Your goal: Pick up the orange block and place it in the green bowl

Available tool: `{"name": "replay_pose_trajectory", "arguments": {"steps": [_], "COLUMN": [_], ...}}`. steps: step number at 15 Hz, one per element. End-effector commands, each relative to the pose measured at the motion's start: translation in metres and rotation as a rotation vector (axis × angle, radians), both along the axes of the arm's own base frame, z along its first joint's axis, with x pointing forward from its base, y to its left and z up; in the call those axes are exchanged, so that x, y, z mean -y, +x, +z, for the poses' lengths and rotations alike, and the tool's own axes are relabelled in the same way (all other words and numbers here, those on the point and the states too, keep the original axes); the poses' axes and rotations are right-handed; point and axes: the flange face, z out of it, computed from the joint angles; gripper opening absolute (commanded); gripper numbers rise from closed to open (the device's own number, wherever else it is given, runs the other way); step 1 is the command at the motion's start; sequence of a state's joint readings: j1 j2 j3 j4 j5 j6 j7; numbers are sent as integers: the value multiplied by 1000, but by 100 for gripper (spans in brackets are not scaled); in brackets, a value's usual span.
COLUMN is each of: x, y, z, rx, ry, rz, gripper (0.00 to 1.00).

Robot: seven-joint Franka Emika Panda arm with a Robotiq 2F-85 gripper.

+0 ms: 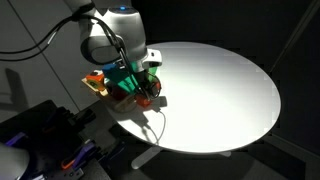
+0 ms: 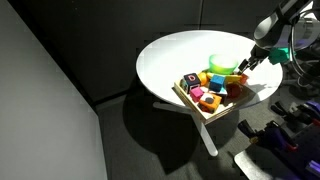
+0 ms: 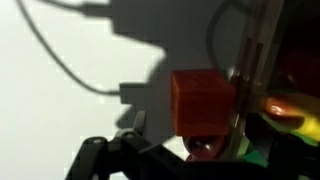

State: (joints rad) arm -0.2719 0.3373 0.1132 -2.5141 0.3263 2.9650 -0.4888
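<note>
Room: dark walls and floor surround a round white counter (image 2: 170,55), which shows in both exterior views and is brightly lit.
Arm: it reaches over the counter's rim, above the cluster of toys.
Tray: a flat wooden tray (image 2: 190,103) lies at the counter's edge.
Tray contents: a heap of small coloured blocks (image 2: 205,92) in pink, yellow, red and blue, packed close together, plus one dark piece.
Green bowl: the green bowl (image 2: 222,62) stands upright on the counter, just behind the tray and touching or nearly touching it. What lies inside it cannot be made out.
Tool: the tool (image 2: 243,65) hangs just beside the bowl, over the tray's far corner. In the wrist view only dark parts of it show low in the picture, but it is spread wide open.
Orange block: the orange block (image 3: 203,100) fills the middle of the wrist view against the white counter. Its right face sits hard against a tan upright edge. It rests on the counter.
Beyond that edge: blurred yellow, red and green shapes.
Shadows: cable and arm shadows fall across the white surface.
</note>
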Motion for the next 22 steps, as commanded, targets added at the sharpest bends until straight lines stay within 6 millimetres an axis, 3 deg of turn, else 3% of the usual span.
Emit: {"name": "replay_pose_trajectory", "arguments": {"steps": [1, 22], "x": [2, 13], "y": [8, 9], "z": [-4, -23], "rx": [25, 22], "ry": [12, 25], "rz": [17, 4], "gripper": [100, 100]}}
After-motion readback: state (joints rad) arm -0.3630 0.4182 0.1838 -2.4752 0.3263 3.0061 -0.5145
